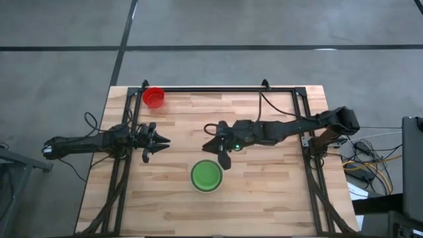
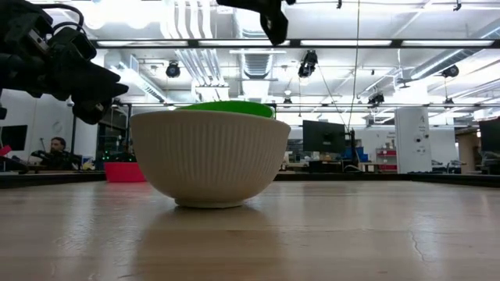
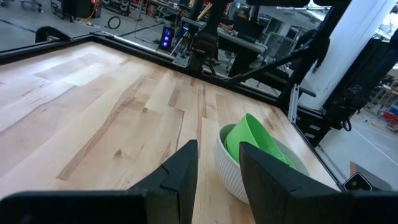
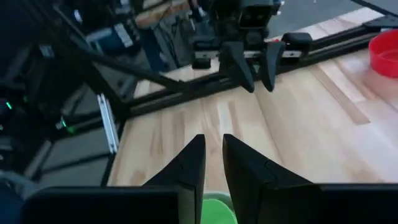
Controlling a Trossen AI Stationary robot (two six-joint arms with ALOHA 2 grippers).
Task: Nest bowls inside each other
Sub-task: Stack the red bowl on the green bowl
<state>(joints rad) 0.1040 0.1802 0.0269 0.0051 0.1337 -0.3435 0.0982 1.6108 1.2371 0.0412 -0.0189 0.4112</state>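
A whitish ribbed bowl (image 1: 207, 176) stands on its base near the table's front middle. A green bowl (image 3: 255, 140) lies tilted inside it, leaning on the inner wall, with its rim (image 2: 230, 108) above the white rim. A red bowl (image 1: 153, 96) stands alone at the far left corner. My right gripper (image 4: 213, 155) hovers high above and beyond the white bowl (image 2: 211, 156), its fingers a narrow gap apart with nothing between them. My left gripper (image 3: 217, 171) waits open at the table's left, pointing level toward the white bowl (image 3: 231, 171).
A black metal frame (image 1: 218, 89) runs along the table's far edge and both sides. Bare wood lies between the red bowl (image 4: 385, 50) and the nested pair. Cables (image 1: 370, 162) hang off the right side. A person (image 2: 56, 148) sits far behind the table.
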